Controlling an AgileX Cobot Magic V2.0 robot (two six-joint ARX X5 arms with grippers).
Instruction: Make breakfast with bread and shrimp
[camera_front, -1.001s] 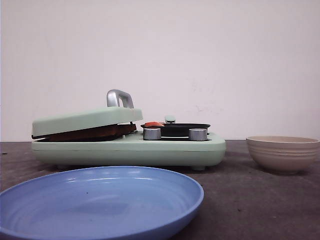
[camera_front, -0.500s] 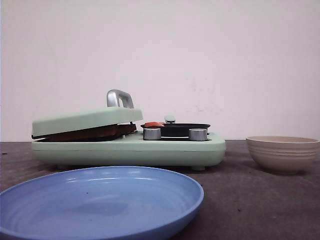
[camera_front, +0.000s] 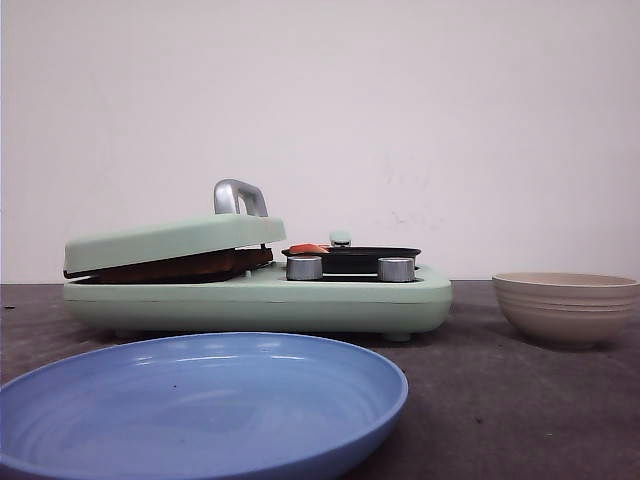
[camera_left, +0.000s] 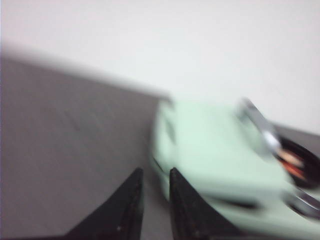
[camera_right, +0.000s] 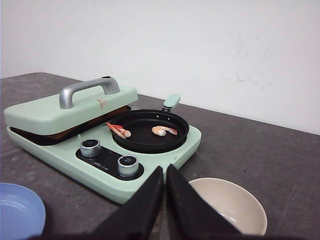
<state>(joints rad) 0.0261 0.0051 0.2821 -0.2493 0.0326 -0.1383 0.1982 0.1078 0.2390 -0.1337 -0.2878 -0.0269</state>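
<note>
Since a second ago we see nothing shifted in the front view: the blue plate (camera_front: 200, 400), the green cooker (camera_front: 258, 290) and the beige bowl (camera_front: 566, 306) sit where they were. The black pan (camera_right: 150, 131) set in the cooker holds the shrimp (camera_right: 164, 131), two pale orange pieces lying apart on its floor. Under the cooker's lid (camera_right: 70, 107), which rests slightly propped, we make out a brown edge of the bread (camera_front: 180, 266). The bowl and the plate look bare inside. Bare grey table (camera_front: 500, 400) lies between the plate, the cooker and the bowl, and the bowl stands well apart from the cooker. The left gripper (camera_left: 153, 175), blurred, has its fingers close with a narrow gap, well back from the cooker. The right gripper (camera_right: 164, 172) has its fingers pressed together, holding nothing, back from the bowl.
</note>
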